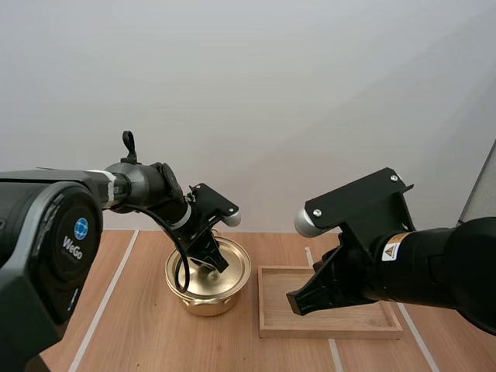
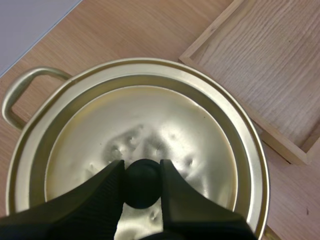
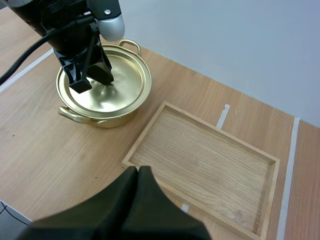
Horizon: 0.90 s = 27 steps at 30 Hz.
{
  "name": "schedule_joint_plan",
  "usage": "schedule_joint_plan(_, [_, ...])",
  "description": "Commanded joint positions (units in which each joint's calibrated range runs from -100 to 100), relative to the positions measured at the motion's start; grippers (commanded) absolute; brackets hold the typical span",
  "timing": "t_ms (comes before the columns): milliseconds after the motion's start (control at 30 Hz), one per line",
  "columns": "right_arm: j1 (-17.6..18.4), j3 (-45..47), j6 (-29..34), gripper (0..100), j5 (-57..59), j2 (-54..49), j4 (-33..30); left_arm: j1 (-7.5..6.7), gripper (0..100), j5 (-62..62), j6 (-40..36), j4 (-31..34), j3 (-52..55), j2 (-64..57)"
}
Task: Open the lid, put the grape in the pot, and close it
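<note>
1. Left wrist view: left claw (image 2: pixel 142 175) sat low over the pot. Its two fingers (image 2: pixel 107 185) were narrowed onto the black knob (image 2: pixel 143 187), one pad on each side, touching it as far as could be judged.
2. Knob stood upright at the centre of the lid (image 2: pixel 150 115). Lid lay flat, seated inside the rim of the pot (image 2: pixel 255 165); lid already back on.
3. Key relation: knob was directly between the fingers with its axis vertical. Judged that opening the fingers would free the knob, with no sideways carry needed.
4. Wooden tray (image 2: pixel 280 65) lay just beside the pot, toward the right arm and not touching it.
5. Right wrist view: right claw (image 3: pixel 136 171) was closed on nothing, fingers together as one dark wedge. It hovered above the desk (image 3: pixel 60 150) near the tray's near rim, well apart from the pot.
6. High view: left arm was plainly the nearer to the pot.
7. Risk, judged: the knob is small and round, so a light pinch could slip.
</note>
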Motion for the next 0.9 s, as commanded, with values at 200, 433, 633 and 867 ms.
schedule_joint_plan(200, [-0.2,0.3,2.5,0,-2.1,-0.6,-1.5,-0.19,100,9.3,-1.6,0.9,1.1,-4.1])
schedule_joint_plan(433, [-0.2,0.3,5.1,0,-8.9,-0.6,-6.1,-0.19,100,14.7,-3.5,0.9,1.1,-20.1])
schedule_joint_plan(633, [-0.2,0.3,5.3,0,-19.1,-0.6,-8.7,-0.19,100,16.4,-5.2,0.9,1.1,-36.4])
schedule_joint_plan(867, [-0.2,0.3,7.7,0,-27.2,-0.4,-8.8,-0.19,50,16.8,-10.7,1.7,1.1,-51.5])
